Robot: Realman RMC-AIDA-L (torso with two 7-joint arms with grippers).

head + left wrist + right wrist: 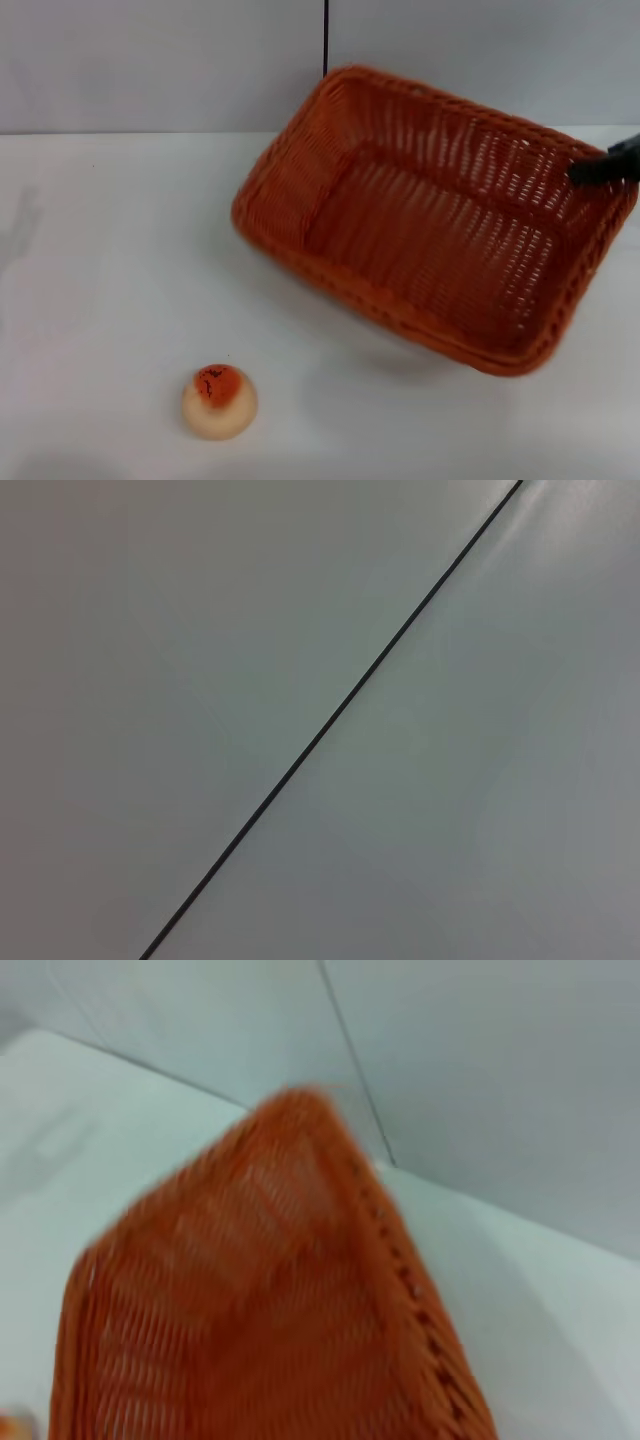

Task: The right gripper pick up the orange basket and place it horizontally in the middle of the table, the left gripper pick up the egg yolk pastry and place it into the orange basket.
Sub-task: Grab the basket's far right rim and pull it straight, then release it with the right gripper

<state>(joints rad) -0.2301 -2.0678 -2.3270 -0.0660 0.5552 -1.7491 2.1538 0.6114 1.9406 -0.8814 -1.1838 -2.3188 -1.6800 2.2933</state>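
The orange basket (440,215) hangs tilted over the right half of the white table (100,260), with a shadow beneath its near edge. My right gripper (603,167) reaches in from the right edge and is shut on the basket's right rim; only a black finger shows. In the right wrist view the basket (270,1320) fills the lower part, seen from one end. The egg yolk pastry (219,401) sits upright on the table at the front left, well apart from the basket. My left gripper is out of view; its wrist camera sees only a plain wall.
A grey wall (150,60) with a thin black vertical seam (326,35) stands behind the table. The same seam (330,720) crosses the left wrist view. Bare tabletop lies left of the basket and around the pastry.
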